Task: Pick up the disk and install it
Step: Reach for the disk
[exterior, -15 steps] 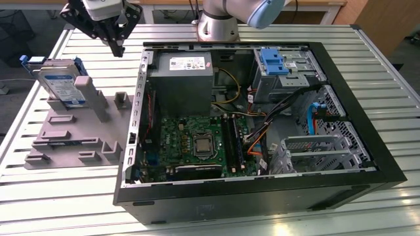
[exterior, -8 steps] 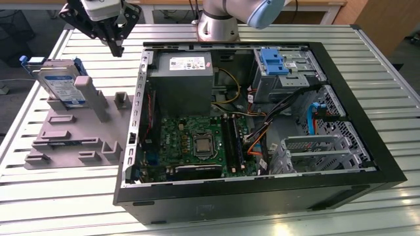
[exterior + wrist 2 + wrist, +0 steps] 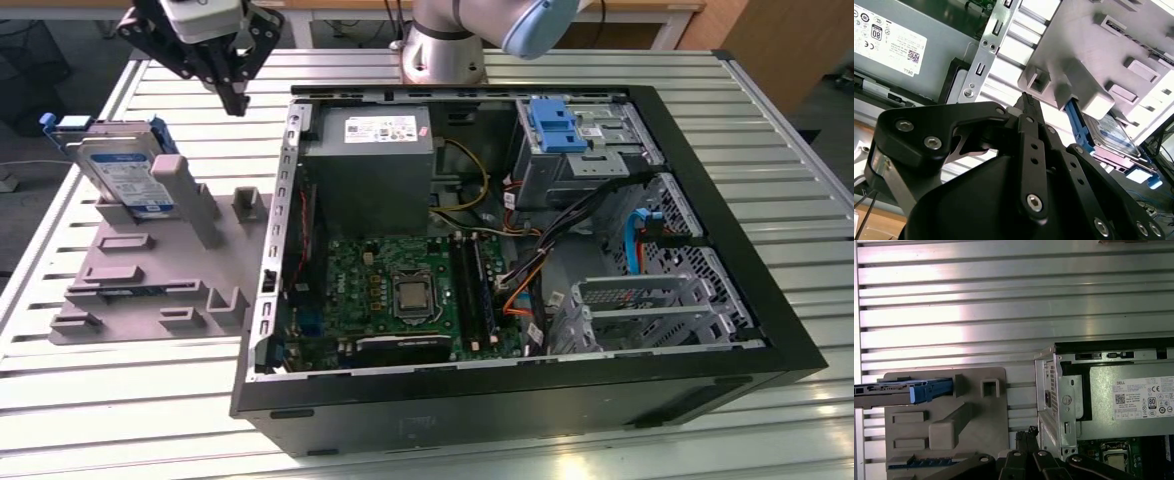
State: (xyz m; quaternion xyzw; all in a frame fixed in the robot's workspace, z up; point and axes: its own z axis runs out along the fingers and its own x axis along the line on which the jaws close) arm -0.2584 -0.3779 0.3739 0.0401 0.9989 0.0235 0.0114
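Note:
The disk [image 3: 118, 172], a silver drive with a white-and-blue label in a blue carrier, stands on edge in a grey holder [image 3: 147, 270] at the exterior view's left. My gripper [image 3: 239, 103] hangs above the table between the holder and the open computer case [image 3: 534, 400], up and to the exterior view's right of the disk. Its black fingers meet at the tip with nothing between them. In the second wrist view the gripper [image 3: 1026, 98] points toward the holder [image 3: 1094, 50], with the disk [image 3: 1114, 132] beyond. In the first wrist view the disk [image 3: 904, 389] shows edge-on beside the gripper [image 3: 1027, 433].
The case lies open on a slatted metal table [image 3: 120, 400]. Inside are a grey power supply [image 3: 374, 150], a green motherboard [image 3: 400, 290], cables and a drive bay with a blue ribbed latch [image 3: 558, 125]. The arm's base [image 3: 441, 45] stands behind the case.

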